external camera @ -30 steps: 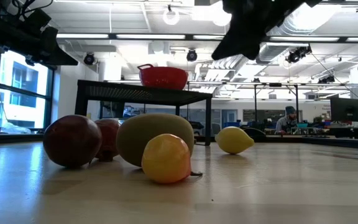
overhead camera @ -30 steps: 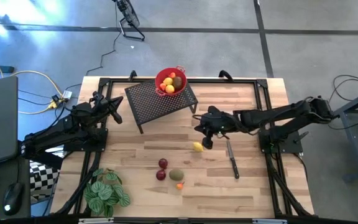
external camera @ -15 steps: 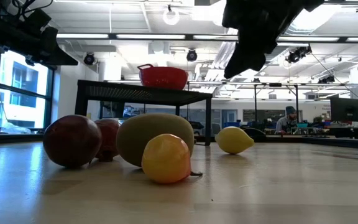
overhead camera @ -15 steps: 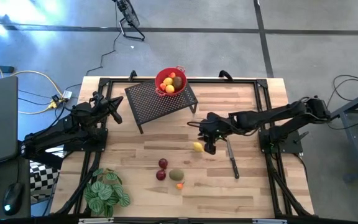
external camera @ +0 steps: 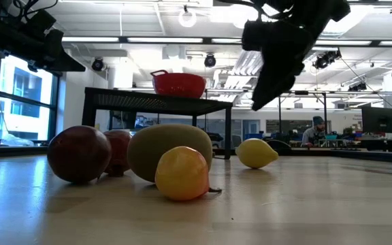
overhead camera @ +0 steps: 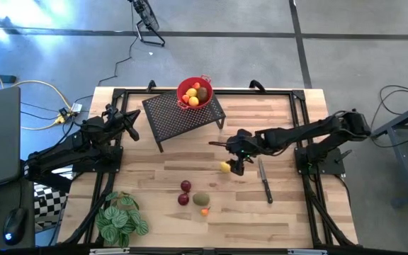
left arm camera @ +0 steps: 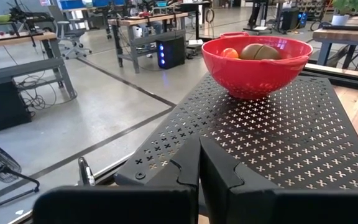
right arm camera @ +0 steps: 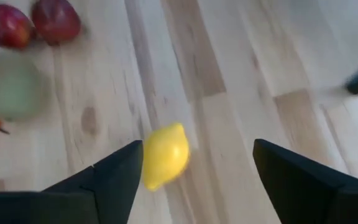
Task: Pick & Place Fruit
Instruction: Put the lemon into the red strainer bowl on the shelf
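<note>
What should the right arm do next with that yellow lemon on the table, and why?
Probably lower the right gripper straight down around the lemon, then close. Its fingers stand wide open above the table, and the lemon lies near one finger rather than centred, so a slight shift toward it first would likely help. The left gripper waits shut by the perforated stand.

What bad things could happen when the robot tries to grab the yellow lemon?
The right gripper is open above the lemon, but the lemon sits nearer one finger, so that finger might bump it and roll it away. A knife lies close by on the table; the arm could knock it.
</note>
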